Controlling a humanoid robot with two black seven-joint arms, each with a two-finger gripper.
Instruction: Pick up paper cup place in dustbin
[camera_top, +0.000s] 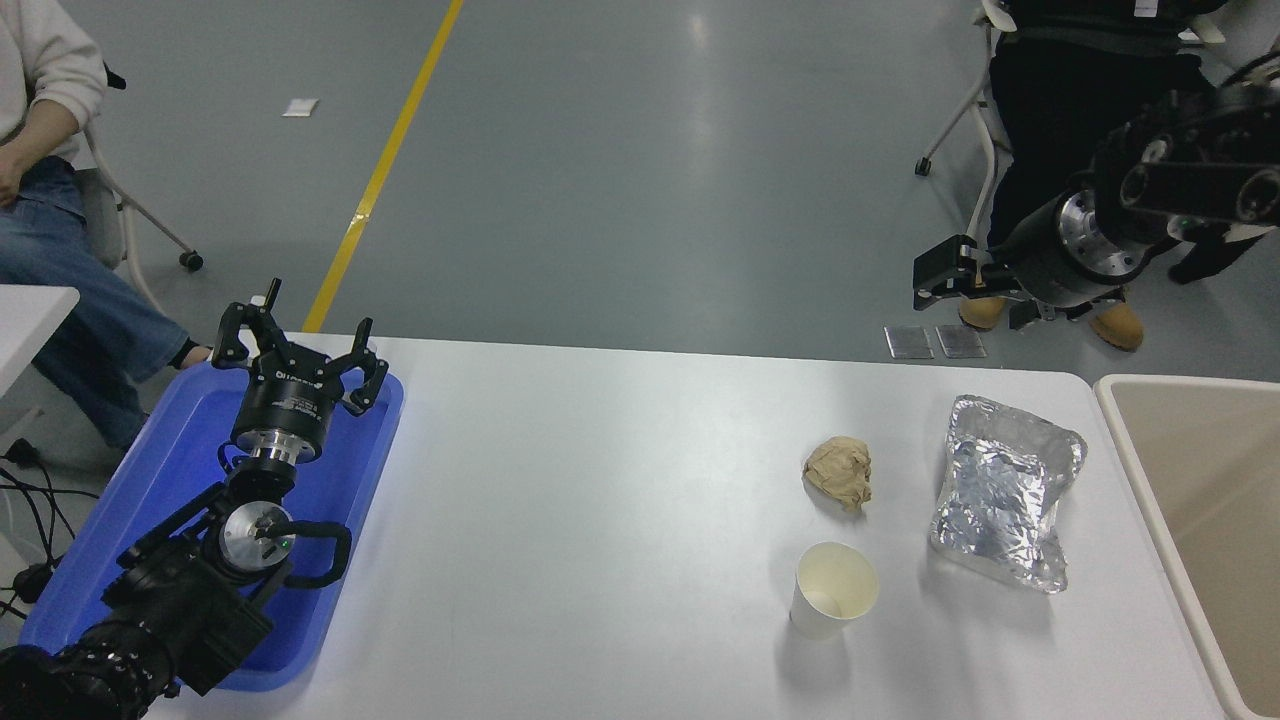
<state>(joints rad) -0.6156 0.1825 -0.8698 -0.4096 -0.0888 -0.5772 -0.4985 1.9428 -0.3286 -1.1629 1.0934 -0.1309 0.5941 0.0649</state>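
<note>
The paper cup (835, 590) stands upright on the white table (600, 520), front right, white with a cream inside. The dustbin (1210, 470), beige with a pale rim, stands off the table's right edge. My right gripper (940, 275) hangs open and empty in the air beyond the table's far edge, well above and behind the cup, pointing mostly down. My left gripper (300, 345) is parked open over the blue tray (150, 480) at the lower left.
A crumpled tan paper ball (840, 470) lies just behind the cup. A crinkled silver foil bag (1005, 490) lies to the cup's right, between it and the dustbin. People sit on chairs at the far left (40, 150) and far right (1080, 100).
</note>
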